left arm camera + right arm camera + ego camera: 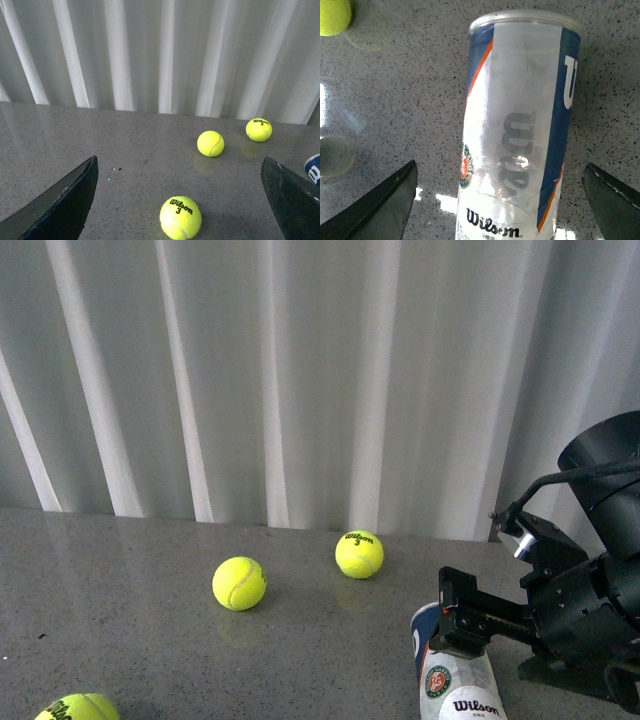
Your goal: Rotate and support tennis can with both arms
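The tennis can lies on its side on the grey table at the lower right, its label with the round red-green logo facing up. My right gripper hovers over its far end. In the right wrist view the tennis can fills the space between the two fingers, and the right gripper is open, with both fingers well clear of the can. My left gripper is open and holds nothing. A sliver of the can shows beside one left finger. The left arm is out of the front view.
Three yellow tennis balls lie loose on the table: one mid-table, one behind it, one at the near left edge. The nearest ball sits between the left fingers. A white curtain closes off the back.
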You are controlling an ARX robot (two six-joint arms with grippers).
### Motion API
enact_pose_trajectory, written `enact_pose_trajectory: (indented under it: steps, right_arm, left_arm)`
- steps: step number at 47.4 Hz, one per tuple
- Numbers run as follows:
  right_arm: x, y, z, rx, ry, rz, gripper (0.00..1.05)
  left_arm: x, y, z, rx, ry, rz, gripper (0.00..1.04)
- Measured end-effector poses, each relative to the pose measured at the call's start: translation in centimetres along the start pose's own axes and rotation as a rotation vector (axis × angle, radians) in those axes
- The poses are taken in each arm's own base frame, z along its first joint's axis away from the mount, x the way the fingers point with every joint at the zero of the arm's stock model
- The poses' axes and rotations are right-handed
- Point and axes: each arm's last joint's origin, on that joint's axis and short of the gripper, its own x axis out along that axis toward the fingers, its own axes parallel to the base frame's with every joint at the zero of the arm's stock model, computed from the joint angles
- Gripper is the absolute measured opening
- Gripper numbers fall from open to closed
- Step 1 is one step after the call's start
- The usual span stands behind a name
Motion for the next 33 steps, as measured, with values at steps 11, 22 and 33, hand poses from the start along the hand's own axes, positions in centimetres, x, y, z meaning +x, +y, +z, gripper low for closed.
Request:
enact_pose_trajectory:
  steps: [11,22,33]
  right_arm:
    - [2.8,-0.8,-0.3,0.015,0.036,-0.013,0.98]
    - [3.8,-1.1,-1.3,0.006,0.035,-0.019,0.98]
    - [4.3,-1.3,-2.2,0.0,0.041,-0.026,0.82]
  left_arm:
    - [0.0,0.0,0.0,0.0,0.0,0.0,0.98]
    - [0.0,0.0,0.0,0.0,0.0,0.0,0.98]
    - [0.0,0.0,0.0,0.0,0.0,0.0,0.98]
